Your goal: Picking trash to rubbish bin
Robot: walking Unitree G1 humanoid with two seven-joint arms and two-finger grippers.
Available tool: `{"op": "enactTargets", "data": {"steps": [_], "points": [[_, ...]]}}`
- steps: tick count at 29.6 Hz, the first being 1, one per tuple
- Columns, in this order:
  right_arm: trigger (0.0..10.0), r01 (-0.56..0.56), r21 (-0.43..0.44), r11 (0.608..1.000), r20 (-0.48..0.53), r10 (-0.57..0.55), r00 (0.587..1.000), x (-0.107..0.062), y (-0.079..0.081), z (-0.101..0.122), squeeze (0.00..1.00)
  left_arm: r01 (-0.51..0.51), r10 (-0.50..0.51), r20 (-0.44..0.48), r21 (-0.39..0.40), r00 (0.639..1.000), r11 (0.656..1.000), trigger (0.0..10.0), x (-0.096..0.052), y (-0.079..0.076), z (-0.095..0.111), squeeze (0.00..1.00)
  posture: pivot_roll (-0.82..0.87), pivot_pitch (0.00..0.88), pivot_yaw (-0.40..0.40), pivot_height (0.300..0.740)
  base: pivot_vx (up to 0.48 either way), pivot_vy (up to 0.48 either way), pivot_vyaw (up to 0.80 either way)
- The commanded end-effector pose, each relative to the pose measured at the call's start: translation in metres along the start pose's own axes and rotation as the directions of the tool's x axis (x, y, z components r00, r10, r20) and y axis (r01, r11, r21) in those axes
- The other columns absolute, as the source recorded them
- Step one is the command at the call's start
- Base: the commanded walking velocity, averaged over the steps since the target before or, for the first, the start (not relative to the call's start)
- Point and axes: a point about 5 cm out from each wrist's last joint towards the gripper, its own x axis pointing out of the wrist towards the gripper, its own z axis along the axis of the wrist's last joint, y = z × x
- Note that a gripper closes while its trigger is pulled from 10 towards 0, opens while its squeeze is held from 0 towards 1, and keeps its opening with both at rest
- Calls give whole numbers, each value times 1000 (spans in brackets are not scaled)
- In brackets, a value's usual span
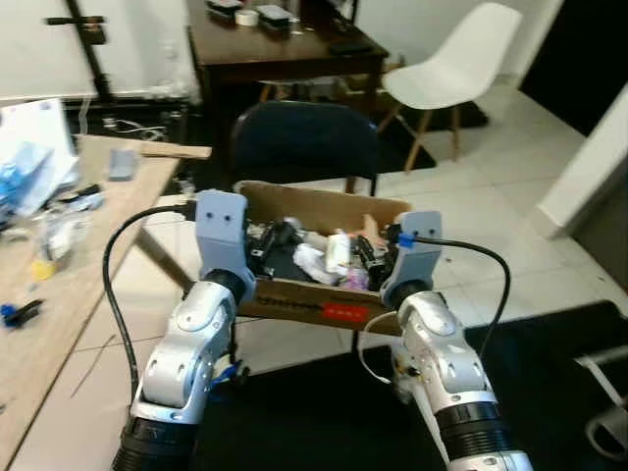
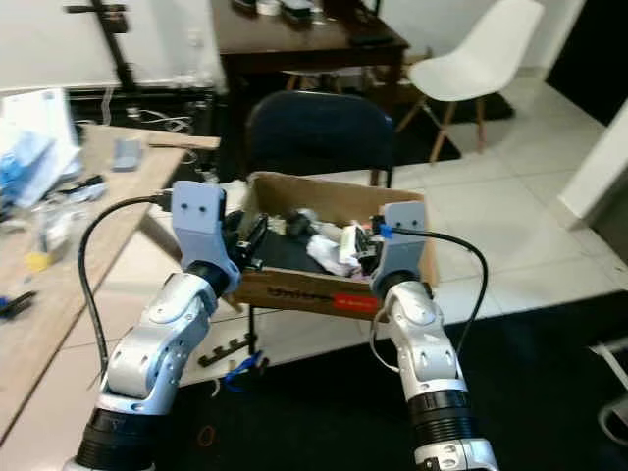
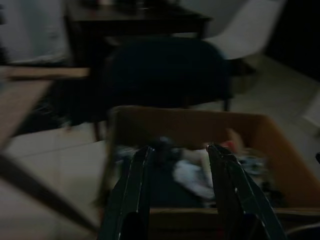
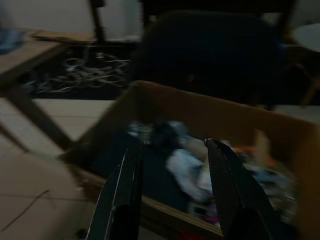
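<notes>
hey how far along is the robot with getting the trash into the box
Already done: the cardboard box on the dark chair holds a pile of trash. In hand: nothing; the left claw and right claw are both open, poised at the box's near edge above the pile. Left: clutter on the wooden table may need sorting.

My wrist views are dark and blurred, so the trash [image 3: 192, 177] inside the cardboard box [image 3: 280, 150] stays unidentifiable.
</notes>
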Motion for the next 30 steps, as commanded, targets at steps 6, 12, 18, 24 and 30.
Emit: {"op": "enactTargets", "data": {"steps": [6,12,18,24,30], "points": [[10000,4,-26,1000,-13,-4,1000,-1,-1,-3,0,-117,116,-34,-25,993,993,10000,2,7,-5,0,25,96,-43,740,0,0,800],[10000,-3,-28,1000,8,3,1000,-1,2,0,0,-209,208,92,6,974,978,10000,1,17,9,0,25,96,-43,740,0,0,800],[10000,13,-53,999,19,-12,1000,0,1,0,0,-276,256,166,106,952,955,10000,3,17,12,0,35,93,-53,740,0,0,800],[10000,31,-58,998,27,-29,999,1,-1,2,0,-251,235,168,81,957,964,10000,4,16,12,0,33,79,-46,740,0,0,800],[10000,44,-58,997,70,-40,997,1,-2,7,0,-222,198,190,114,962,968,10000,5,14,11,0,31,65,-43,740,0,0,800]]}}
